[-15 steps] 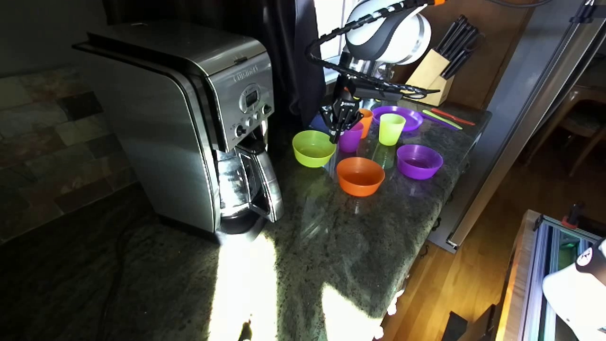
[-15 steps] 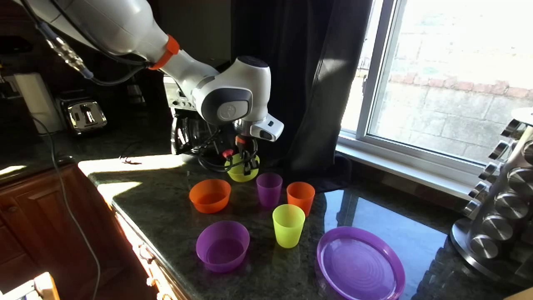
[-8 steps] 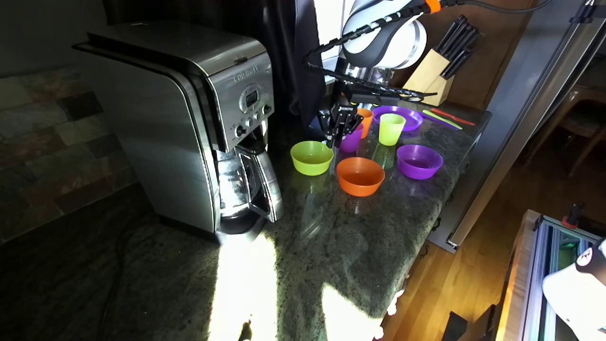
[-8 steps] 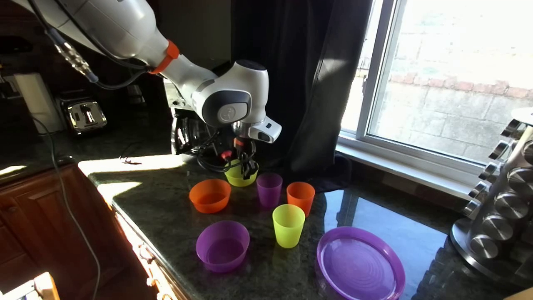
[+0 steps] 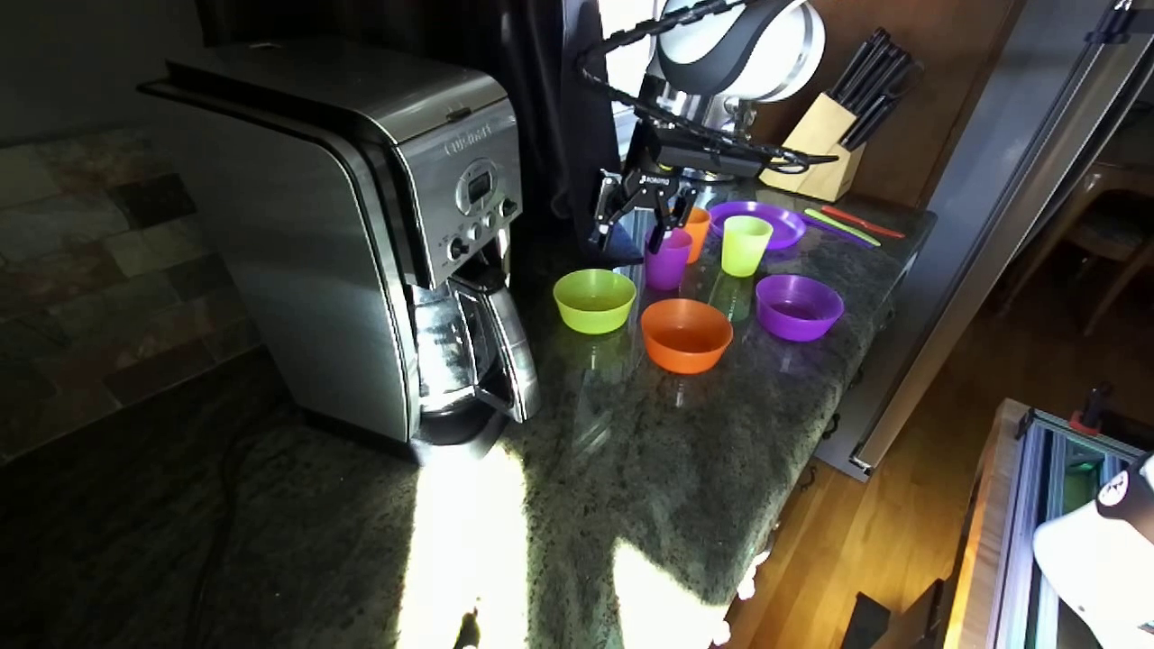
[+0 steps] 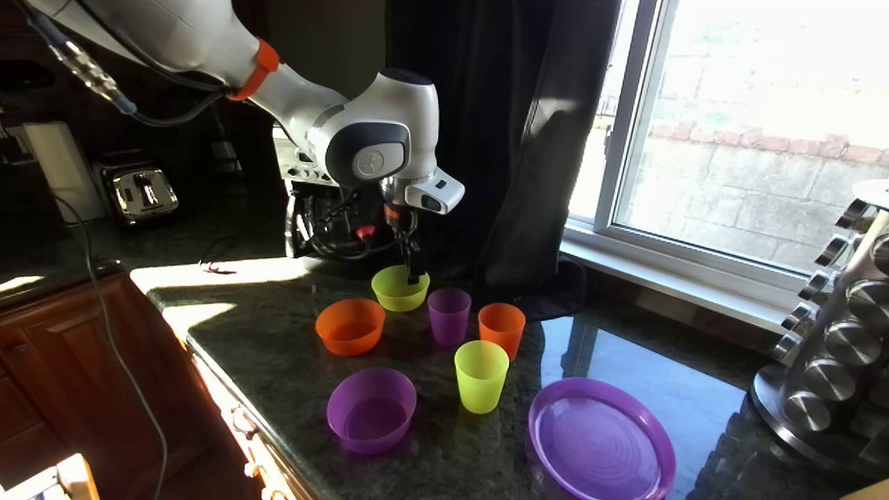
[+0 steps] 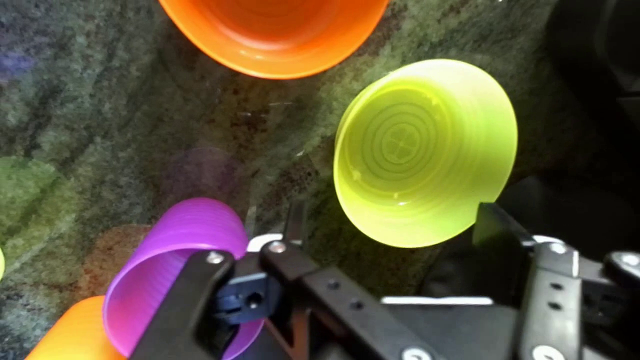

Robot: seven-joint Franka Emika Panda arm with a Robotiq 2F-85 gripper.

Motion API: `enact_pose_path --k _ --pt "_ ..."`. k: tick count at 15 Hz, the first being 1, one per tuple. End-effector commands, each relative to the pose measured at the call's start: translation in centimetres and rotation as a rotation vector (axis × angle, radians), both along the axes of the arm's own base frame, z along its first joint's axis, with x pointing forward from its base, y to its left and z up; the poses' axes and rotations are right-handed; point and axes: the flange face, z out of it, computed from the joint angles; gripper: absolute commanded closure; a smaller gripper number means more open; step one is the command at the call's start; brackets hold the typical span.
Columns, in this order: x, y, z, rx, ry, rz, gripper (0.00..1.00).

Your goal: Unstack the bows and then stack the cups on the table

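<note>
Bowls (image 5: 687, 341), three, apart: you are apparently finishing the unstacking, end effector (image 5: 627, 242) spread and empty, next probably needing alignment over one of three separate cups (image 6: 481, 378).

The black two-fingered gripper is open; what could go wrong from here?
In an exterior view, the open black two-fingered gripper partly overlaps the narrow purple plastic tumbler; descending there might tip it.
That tumbler stands close to the narrow orange plastic tumbler, so grasping either could nudge its neighbour.
</note>
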Motion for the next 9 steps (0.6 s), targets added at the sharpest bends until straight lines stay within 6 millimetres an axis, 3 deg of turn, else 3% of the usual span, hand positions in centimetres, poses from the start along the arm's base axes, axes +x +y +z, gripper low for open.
enact_pose_path --k 1,6,9 --pt "-2.6 0.4 3.4 -0.003 -0.014 -0.066 0.0" --pt "-4.9 -1.1 6.9 -0.013 -0.034 -0.175 0.0" --pt "-6.0 -3.1 7.9 -0.02 -0.045 -0.272 0.0"
